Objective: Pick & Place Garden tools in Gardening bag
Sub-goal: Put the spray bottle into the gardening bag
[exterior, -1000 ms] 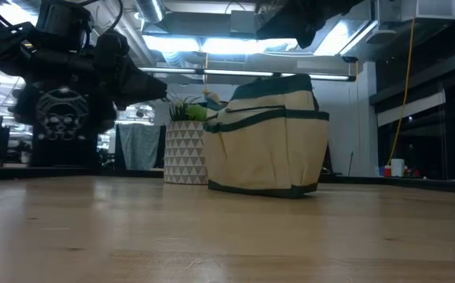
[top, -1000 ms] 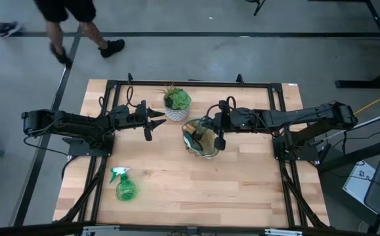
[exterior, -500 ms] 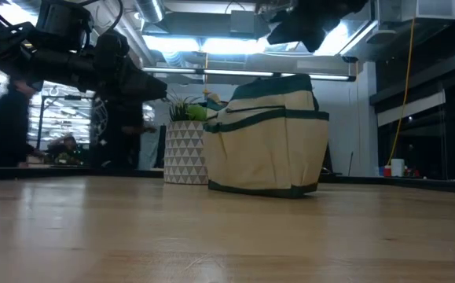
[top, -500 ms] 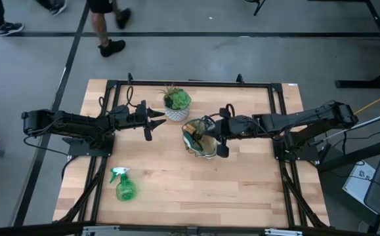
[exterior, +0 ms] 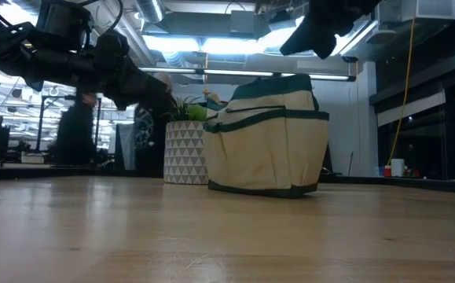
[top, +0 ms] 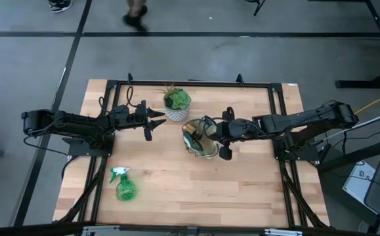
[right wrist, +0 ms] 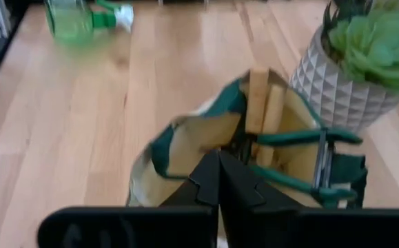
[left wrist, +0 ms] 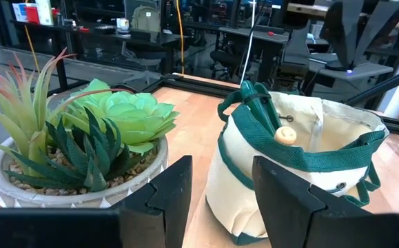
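Right gripper (top: 224, 145) hangs over the gardening bag (top: 199, 138), jaws pressed together.
Wooden handles (right wrist: 264, 100) poke from the bag beneath; left gripper (top: 151, 122) waits spread; spray bottle (top: 124, 185) lies well apart.

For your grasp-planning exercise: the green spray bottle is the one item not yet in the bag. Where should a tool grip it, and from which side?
The spray bottle lies flat on the table, white nozzle toward the back. Probably come straight down and pinch across its narrower neck below the nozzle; the rounded body looks wider.

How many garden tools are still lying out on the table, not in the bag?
1: the green spray bottle lies on the table's front left. Wooden handles stick up inside the gardening bag; more tools may be hidden in it.
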`<state>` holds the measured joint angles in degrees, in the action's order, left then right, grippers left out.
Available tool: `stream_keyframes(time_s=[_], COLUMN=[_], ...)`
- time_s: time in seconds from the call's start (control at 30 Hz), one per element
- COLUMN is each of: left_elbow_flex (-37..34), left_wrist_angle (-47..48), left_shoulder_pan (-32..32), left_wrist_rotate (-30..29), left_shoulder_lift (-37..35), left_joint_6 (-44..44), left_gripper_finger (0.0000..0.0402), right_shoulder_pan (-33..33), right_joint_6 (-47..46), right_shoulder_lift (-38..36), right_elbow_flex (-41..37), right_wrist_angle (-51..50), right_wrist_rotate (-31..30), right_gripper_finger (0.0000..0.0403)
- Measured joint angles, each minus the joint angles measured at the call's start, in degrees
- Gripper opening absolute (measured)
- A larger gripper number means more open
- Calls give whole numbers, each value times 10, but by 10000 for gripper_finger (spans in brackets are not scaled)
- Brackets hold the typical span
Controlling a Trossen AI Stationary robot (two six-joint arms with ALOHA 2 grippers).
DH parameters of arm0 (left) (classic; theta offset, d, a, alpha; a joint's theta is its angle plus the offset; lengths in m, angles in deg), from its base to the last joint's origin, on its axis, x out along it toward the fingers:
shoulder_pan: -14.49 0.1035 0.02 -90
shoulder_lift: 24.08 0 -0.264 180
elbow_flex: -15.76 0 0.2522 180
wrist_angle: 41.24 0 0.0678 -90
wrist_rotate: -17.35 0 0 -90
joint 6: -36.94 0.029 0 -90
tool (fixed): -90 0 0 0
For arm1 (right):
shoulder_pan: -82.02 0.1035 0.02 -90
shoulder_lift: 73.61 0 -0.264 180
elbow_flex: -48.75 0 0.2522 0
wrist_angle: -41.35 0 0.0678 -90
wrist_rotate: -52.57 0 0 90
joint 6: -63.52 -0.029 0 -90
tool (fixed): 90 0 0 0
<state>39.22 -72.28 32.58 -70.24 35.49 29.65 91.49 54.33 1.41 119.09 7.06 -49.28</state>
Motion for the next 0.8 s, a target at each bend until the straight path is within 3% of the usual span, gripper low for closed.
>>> stream_keyframes(time_s=[0.27,0.6,0.8], left_elbow_flex=[0,0,0], left_wrist_angle=[0,0,0], left_shoulder_pan=[0,0,0], left_wrist_rotate=[0,0,0], left_shoulder_lift=[0,0,0], left_joint_6=[0,0,0], left_gripper_finger=[148,148,148], right_shoulder_pan=[0,16,16], right_joint_6=[-22,-118,-121], right_shoulder_lift=[0,0,0], right_elbow_flex=[0,0,0], right_wrist_angle=[-93,-177,-182], right_wrist_rotate=[13,14,16], right_gripper_finger=[64,153,169])
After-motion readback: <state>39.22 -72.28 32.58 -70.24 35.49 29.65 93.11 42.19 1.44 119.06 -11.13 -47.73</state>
